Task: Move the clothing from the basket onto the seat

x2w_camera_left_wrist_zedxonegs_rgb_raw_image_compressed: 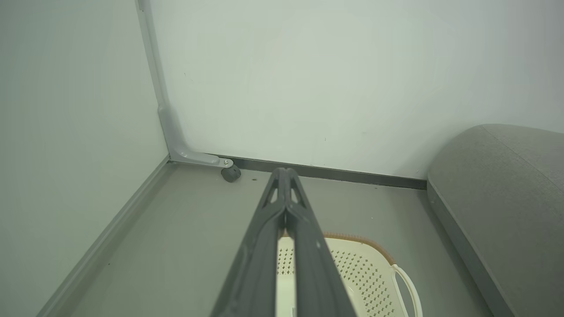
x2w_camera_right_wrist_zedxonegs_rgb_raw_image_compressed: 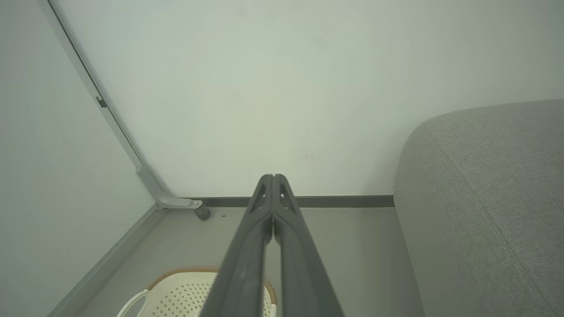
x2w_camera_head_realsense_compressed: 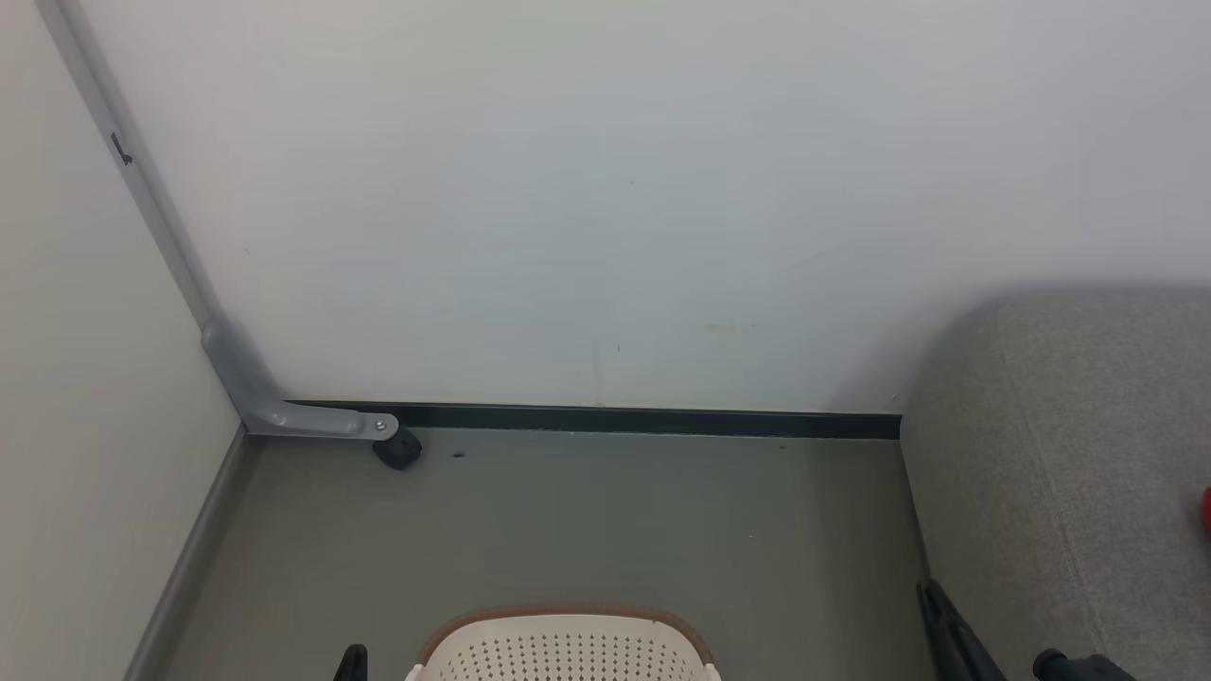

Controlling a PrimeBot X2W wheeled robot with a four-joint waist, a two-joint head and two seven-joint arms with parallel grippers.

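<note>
Cream basket (x2w_camera_head_realsense_compressed: 566,653), brown rim, round-hole rows; grey woven seat (x2w_camera_head_realsense_compressed: 1060,454).

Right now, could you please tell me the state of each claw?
Left claw: closed, fingers pressed together, holding nothing.
Right claw: closed, fingers pressed together, holding nothing.

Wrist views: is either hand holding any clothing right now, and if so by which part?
Nothing is held. The left hand and the right hand are both shut on empty air, nothing between them.
</note>
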